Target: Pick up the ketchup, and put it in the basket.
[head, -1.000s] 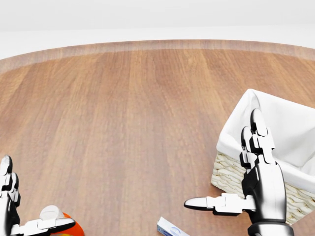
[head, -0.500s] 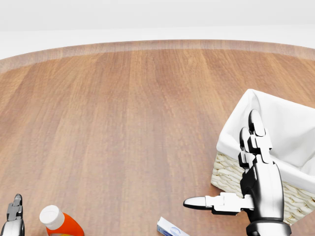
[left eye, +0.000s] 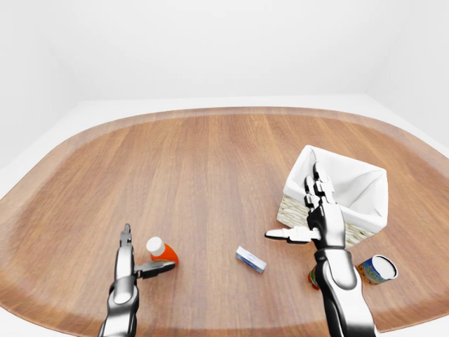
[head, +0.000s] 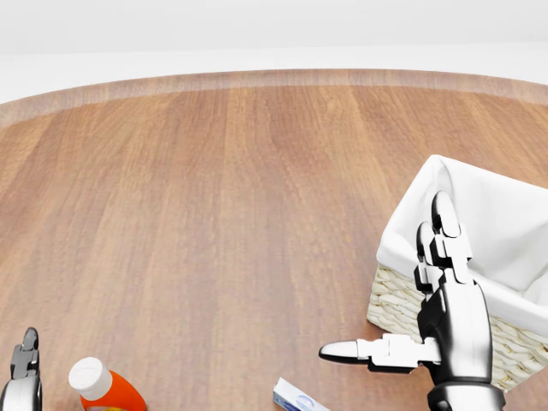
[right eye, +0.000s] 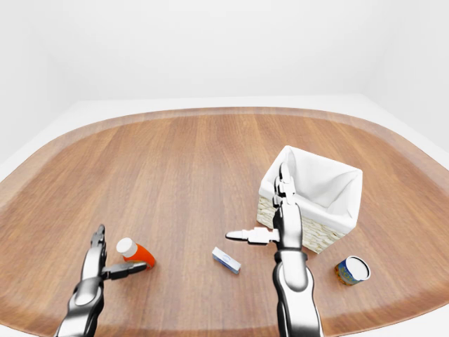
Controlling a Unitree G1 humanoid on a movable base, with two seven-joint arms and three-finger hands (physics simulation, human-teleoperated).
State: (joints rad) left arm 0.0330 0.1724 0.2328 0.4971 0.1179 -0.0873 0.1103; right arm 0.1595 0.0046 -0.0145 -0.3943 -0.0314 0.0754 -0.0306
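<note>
The ketchup [left eye: 162, 250], a red bottle with a white cap, is seen lying tilted on the wooden counter [left eye: 196, 168] toward the lower left of the left-eye view. The left hand [left eye: 126, 270] is placed just beside it, its fingers [left eye: 126, 239] spread apart with the thumb reaching toward the bottle's lower side; the bottle is not enclosed. A small blue-and-white box [left eye: 250, 259] lies flat to the right of the ketchup, on the open wood between the bottle and the basket [left eye: 365, 184]. The basket, woven and lined with white cloth, is set well apart at the right. The right hand [left eye: 316, 221] is held upright before the basket's near-left corner, fingers extended and thumb pointing left, nothing gripped. A can [right eye: 351, 269] lies on its side below the basket at the right, and a small red thing [left eye: 313, 276] is partly hidden behind the right forearm.
</note>
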